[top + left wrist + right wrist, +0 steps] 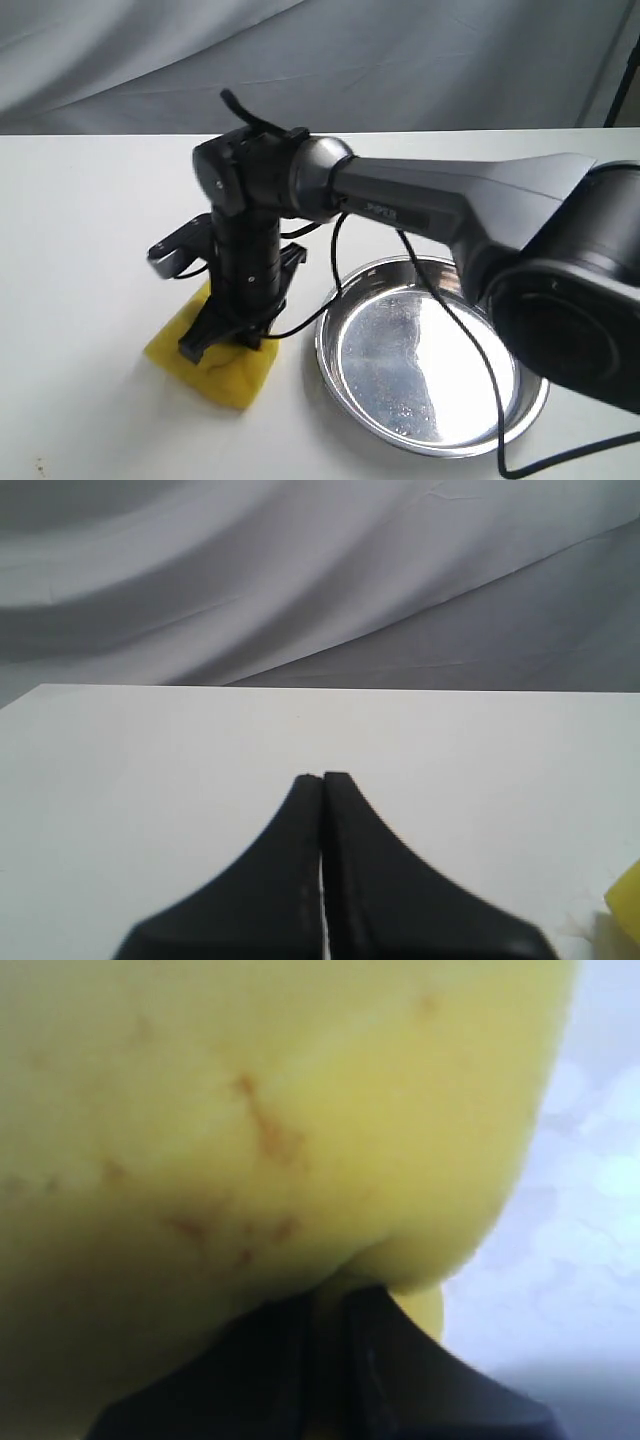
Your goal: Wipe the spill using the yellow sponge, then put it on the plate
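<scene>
We've got the right gripper [228,338] clamped down on the yellow sponge [225,380], sponge resting on the table [90,250] just beside the plate [400,385], not touching it, left gripper [322,778] pinched closed, empty.

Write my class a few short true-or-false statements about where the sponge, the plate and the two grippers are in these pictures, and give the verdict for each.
1. The yellow sponge lies in the plate. False: it rests on the table beside the plate, and nothing lies in the plate.
2. The right gripper is down on the yellow sponge and pinches it. True.
3. The left gripper stands wide open. False: its jaws are closed together and hold nothing.
4. In the right wrist view, the sponge has brownish marks on it. True.
5. The plate is upside down. False: it sits right way up, with its shiny bottom showing.
</scene>
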Available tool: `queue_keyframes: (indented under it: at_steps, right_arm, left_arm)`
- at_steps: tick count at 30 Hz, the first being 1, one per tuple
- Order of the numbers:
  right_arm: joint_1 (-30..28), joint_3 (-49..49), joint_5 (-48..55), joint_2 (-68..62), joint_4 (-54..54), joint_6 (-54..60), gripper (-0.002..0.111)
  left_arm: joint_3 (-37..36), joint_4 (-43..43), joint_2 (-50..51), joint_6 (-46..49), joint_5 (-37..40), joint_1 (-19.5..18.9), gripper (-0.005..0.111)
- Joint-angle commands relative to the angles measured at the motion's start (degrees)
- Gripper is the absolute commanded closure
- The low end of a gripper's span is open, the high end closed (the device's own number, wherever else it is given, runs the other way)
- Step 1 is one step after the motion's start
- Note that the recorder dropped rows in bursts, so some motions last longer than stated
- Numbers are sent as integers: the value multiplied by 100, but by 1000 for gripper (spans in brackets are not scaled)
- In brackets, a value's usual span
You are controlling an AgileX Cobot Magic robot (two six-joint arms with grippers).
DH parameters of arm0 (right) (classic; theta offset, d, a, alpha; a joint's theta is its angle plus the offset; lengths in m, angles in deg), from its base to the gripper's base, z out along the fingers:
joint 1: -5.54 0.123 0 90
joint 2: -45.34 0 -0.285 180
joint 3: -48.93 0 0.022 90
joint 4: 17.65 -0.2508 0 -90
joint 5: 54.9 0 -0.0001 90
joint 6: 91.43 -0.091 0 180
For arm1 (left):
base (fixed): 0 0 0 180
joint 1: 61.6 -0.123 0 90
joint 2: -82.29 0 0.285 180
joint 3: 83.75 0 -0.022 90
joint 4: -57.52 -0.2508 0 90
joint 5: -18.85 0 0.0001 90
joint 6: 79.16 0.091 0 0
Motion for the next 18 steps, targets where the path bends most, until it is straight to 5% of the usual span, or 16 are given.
queue_keyframes:
  at_steps: [1,8,18]
  right_arm:
    - [-368,96,-269,-144,30,-284,108]
    - [25,96,-428,-144,-1530,982,108]
    - [1556,96,-755,-144,-1070,1504,108]
  left_arm:
    - [-27,0,-14,-9,-16,-12,107]
    - [-27,0,-14,-9,-16,-12,107]
    - [-27,0,-14,-9,-16,-12,107]
